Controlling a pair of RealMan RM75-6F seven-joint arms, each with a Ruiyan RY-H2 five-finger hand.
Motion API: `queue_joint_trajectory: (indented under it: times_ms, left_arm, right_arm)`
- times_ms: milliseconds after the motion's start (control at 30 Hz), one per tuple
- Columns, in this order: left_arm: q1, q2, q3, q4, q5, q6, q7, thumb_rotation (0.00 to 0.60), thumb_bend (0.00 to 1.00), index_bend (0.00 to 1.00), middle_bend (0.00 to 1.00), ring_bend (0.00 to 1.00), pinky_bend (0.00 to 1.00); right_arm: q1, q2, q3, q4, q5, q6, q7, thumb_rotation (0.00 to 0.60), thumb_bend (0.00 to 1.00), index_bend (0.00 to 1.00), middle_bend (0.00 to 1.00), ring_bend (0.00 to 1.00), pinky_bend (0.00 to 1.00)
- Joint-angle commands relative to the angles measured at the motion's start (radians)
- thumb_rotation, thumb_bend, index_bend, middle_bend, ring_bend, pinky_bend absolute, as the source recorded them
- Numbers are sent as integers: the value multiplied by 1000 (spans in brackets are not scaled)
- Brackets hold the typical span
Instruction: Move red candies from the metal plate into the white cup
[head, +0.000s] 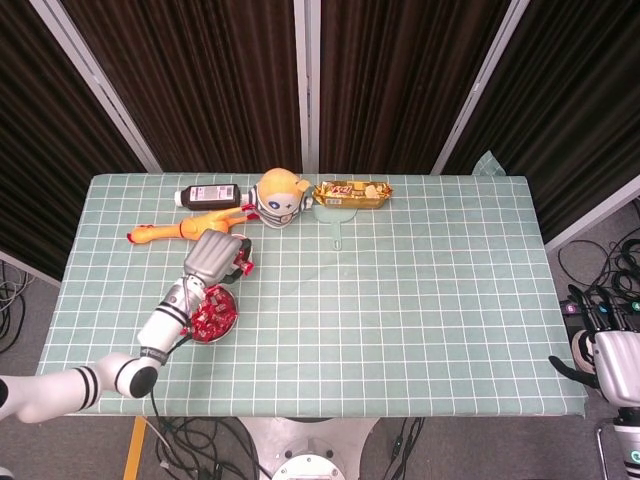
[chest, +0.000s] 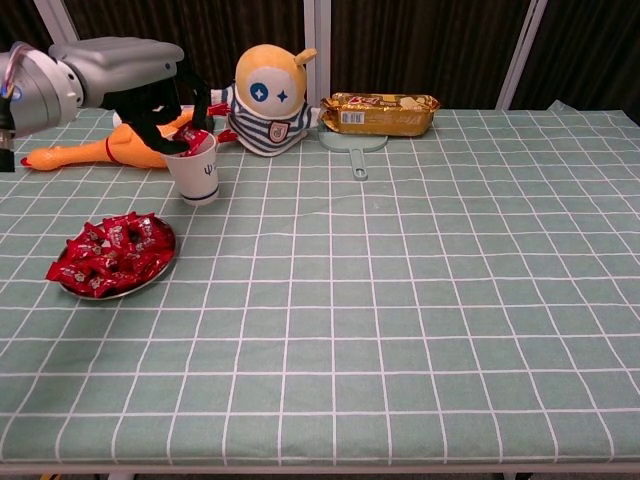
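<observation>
Now the grey left hand (chest: 140, 75) hangs right over the mouth of the small white paper cup (chest: 196, 168), fingers (chest: 165, 125) curled downward and pinching a red-wrapped candy (chest: 190, 135) just at the rim. The other fingers are only loosely apart; the grip is a fingertip pinch, not a full fist. Holding the candy that low and that central looks deliberate: judged from the pose, a release from here should drop the sweet into the cup rather than onto the cloth. In the head view the same hand (head: 212, 256) covers the cup almost completely, so the chest view is the one to trust for the pinch.

Red already shows inside the cup's mouth, so it seems to hold some candies. The round metal plate (chest: 165, 267) sits near the cup, toward the table's front edge, clear of the hand and heaped with many more red candies (chest: 115, 250); the job is therefore far from finished, by my reckoning.

Behind the cup lies an orange rubber chicken toy (chest: 110, 148), close to the hand's back, and a careless lift could brush it. Beside that stands a yellow round-headed plush doll in a striped shirt (chest: 268, 100).

The right hand (head: 610, 355) sits well apart, off the green checked tablecloth (chest: 420, 300) at the far right edge; whether its fingers are apart or curled I cannot tell.
</observation>
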Motion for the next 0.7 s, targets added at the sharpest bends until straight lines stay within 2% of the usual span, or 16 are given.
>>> queue_joint_trajectory:
  times_ms: [33,333,533,700]
  left_arm:
    - [-20,-13,-31,52,-44,-29,-1,600,324,611,1000,972,1000]
    - [-51,-58,-48,150,-115,-95,20,600,322,583,1000,970,1000]
    - [-50,-54,-41,144,-138,-102,41,600,324,435,1000,966,1000]
    - [-31,-28,-35,110,-128,-75,39,600,324,395,1000,964,1000]
  right_arm:
    - [-1,0,0,1,2,0,2,600,29,25,208,8,199]
    - [-3,1,1,4,10,0,5,600,29,25,208,9,202]
    - [-3,2,2,4,11,-1,4,600,29,25,208,9,202]
    - [1,0,3,4,8,-3,5,600,30,25,208,8,202]
